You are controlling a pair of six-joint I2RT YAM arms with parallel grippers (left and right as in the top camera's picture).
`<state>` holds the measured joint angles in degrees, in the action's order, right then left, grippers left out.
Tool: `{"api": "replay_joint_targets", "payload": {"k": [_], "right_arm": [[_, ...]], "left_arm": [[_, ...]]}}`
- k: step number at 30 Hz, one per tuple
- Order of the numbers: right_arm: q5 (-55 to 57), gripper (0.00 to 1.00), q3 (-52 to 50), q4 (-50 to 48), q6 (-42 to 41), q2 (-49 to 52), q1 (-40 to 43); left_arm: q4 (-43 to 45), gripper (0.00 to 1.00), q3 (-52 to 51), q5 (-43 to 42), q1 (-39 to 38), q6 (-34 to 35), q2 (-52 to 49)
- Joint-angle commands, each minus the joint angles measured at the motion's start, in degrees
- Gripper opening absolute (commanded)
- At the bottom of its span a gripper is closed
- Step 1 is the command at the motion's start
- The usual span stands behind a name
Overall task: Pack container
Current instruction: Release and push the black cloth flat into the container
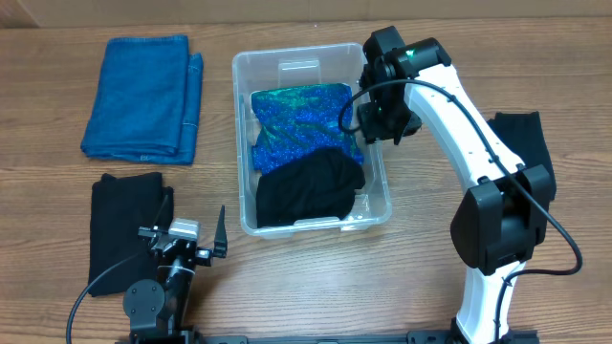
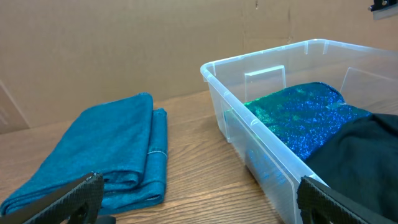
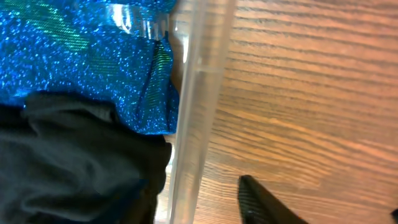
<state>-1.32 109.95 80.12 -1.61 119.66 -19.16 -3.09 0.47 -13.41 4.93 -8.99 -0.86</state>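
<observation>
Right pincer (image 1: pixel 381 117) over right wall of bin (image 1: pixel 236 134) — half apart; I'd lift clear first, then fetch black cloth (image 1: pixel 524 134) at right edge; left pincer (image 2: pixel 199 186) apart — idle.

Overhead, my right gripper (image 1: pixel 376 122) sits under its own wrist housing. Its wrist view shows both fingers, so I can tell the jaws are apart. The black garment (image 1: pixel 308 186) covers the near end of the sequinned blue fabric (image 1: pixel 301 119). The left wrist view cuts off the right side of the container (image 2: pixel 281 48).
</observation>
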Motion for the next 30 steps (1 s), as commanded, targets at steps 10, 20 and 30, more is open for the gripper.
{"api": "replay_joint_targets", "payload": {"k": [10,20,30], "right_arm": [[-2.4,0.34,-0.1,-1.5,0.2,0.1,0.2],[-2.7,0.14,-0.1,-2.9,-3.2,0.1,0.2],[-2.6,0.04,-0.1,-7.2,-19.7,0.1,0.2]], "left_arm": [[0.0,1.0,-0.2,0.3,0.3,0.6,0.5],[0.0,1.0,-0.2,0.3,0.3,0.6,0.5],[0.0,1.0,-0.2,0.3,0.3,0.6,0.5]]}}
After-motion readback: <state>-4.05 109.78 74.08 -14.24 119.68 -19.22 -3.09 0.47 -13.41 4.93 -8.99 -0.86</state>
